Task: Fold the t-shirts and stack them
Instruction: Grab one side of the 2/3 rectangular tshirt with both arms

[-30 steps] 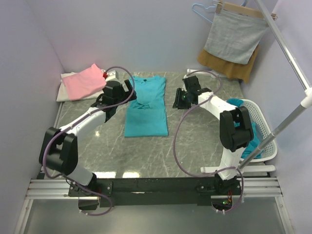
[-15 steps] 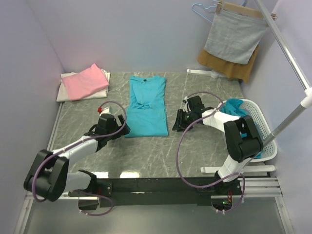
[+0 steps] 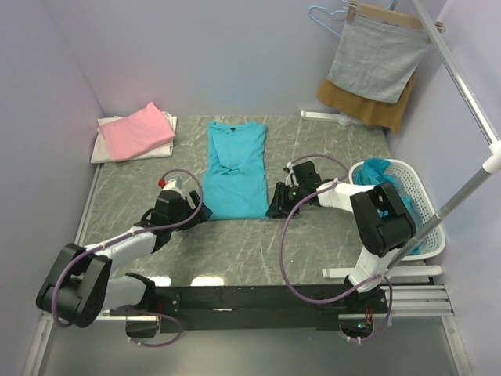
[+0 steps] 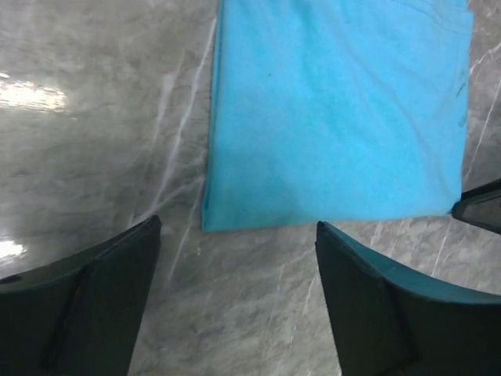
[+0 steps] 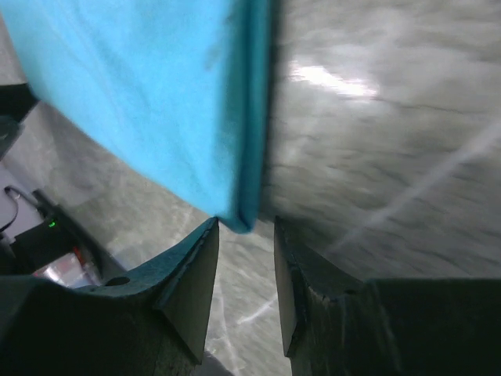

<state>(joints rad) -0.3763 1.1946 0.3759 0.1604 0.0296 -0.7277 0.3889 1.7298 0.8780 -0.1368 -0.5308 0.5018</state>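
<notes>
Lying at the middle of the bench was a teal t-shirt, folded narrow. The left hand sat at its near left corner, fingers wide apart — empty. The right hand sat at its near right corner, fingers slightly apart — cloth just at their tips. A pink t-shirt topped a white t-shirt at the bench's far left corner.

Top view: bright, even overhead light, lilac cast on walls. Shadows faint & soft, white glare patches on marble table nr front edge. Left wrist cam: fairly sharp, teal t-shirt evenly lit, hot spots at left edge, left gripper dark & slightly soft. Right wrist cam: motion-smeared, tabletop streaked w/ one glare patch, right gripper underexposed, out of focus.
</notes>
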